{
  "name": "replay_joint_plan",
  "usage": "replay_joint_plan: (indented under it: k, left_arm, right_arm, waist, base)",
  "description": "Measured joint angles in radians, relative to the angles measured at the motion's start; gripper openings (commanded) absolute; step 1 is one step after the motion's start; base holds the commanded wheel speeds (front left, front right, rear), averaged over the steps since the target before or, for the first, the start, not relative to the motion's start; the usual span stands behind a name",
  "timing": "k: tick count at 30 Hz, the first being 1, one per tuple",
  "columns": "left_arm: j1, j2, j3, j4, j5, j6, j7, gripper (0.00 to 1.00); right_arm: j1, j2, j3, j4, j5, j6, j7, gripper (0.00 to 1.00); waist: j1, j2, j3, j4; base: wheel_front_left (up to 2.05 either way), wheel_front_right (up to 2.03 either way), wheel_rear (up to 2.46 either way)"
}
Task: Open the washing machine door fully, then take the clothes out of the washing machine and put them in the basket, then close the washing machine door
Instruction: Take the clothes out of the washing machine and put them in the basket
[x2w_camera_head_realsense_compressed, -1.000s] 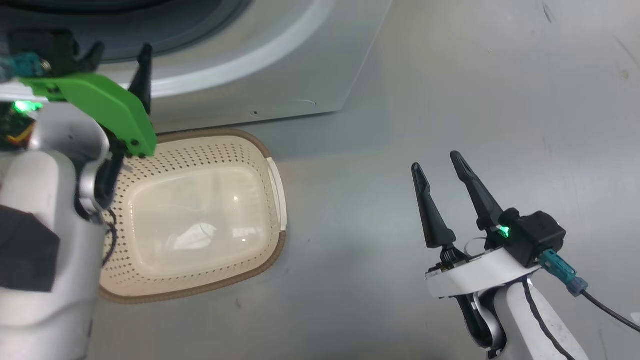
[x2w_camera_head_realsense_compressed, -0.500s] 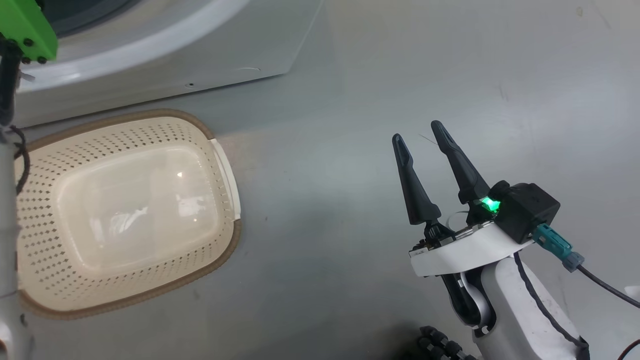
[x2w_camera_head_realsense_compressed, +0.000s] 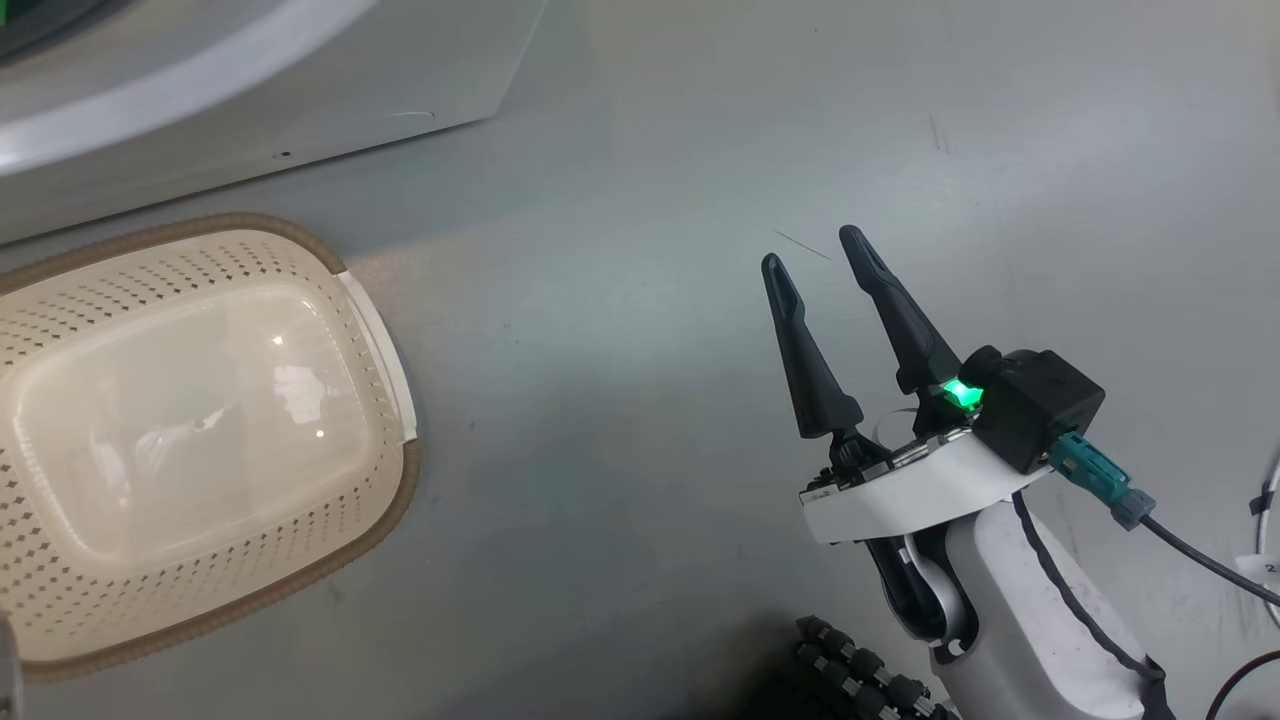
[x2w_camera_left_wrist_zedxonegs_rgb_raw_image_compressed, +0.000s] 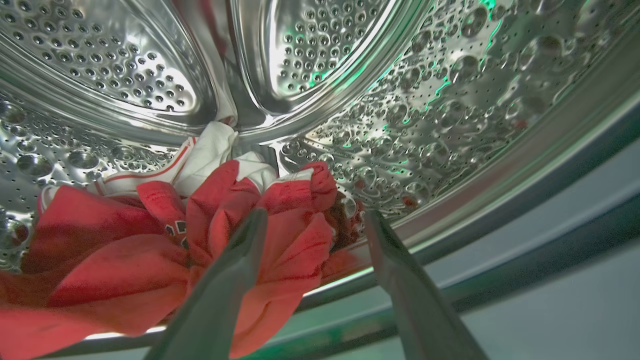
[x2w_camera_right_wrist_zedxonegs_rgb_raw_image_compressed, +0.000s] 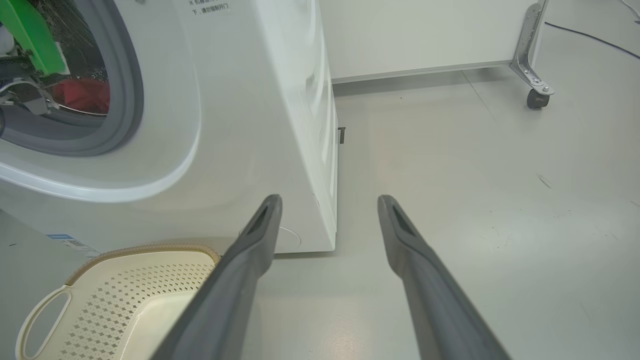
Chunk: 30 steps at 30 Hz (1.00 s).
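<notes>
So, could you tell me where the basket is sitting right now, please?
In the head view the basket sits on the floor at the left, just in front of the washing machine, with the right gripper off to its right.

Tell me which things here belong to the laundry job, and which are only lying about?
For the job:
red clothes in the drum; washing machine; cream basket; left gripper, open at the clothes; right gripper, open.

Lying about:
castor; black cable on the floor.
</notes>
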Motion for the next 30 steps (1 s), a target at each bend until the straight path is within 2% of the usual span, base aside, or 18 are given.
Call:
replay_joint_plan:
  k: [6, 7, 9, 19, 30]
  left_arm:
    - [-0.005, 0.033, -0.038, 0.071, 0.066, 0.0, -0.016, 1.0]
    - [-0.005, 0.039, -0.044, 0.082, 0.078, 0.002, -0.016, 0.79]
    - [-0.005, 0.044, -0.048, 0.106, 0.087, 0.008, -0.012, 0.0]
    - [-0.028, 0.035, -0.063, 0.172, 0.111, 0.027, -0.062, 0.0]
    - [-0.026, -0.032, -0.066, 0.18, 0.104, 0.034, -0.181, 0.0]
  right_arm:
    - [-0.009, 0.001, 0.001, 0.003, 0.001, -0.015, 0.0, 1.0]
    - [-0.009, 0.0, 0.001, 0.003, 0.001, -0.015, 0.0, 1.0]
    - [-0.012, 0.001, 0.002, 0.005, 0.001, -0.016, 0.0, 1.0]
    - [-0.028, 0.0, 0.001, 0.018, 0.001, -0.025, 0.0, 1.0]
    - [-0.029, 0.0, -0.02, 0.035, -0.012, -0.035, 0.0, 1.0]
  waist:
    - [0.0, 0.0, 0.009, -0.01]
    - [0.0, 0.0, 0.01, -0.01]
    - [0.0, 0.0, 0.01, -0.01]
    - [0.0, 0.0, 0.0, 0.002]
    - [0.0, 0.0, -0.037, 0.036]
  base:
    - [0.0, 0.0, 0.0]
    - [0.0, 0.0, 0.0]
    - [0.0, 0.0, 0.0]
    - [0.0, 0.0, 0.0]
    - [0.0, 0.0, 0.0]
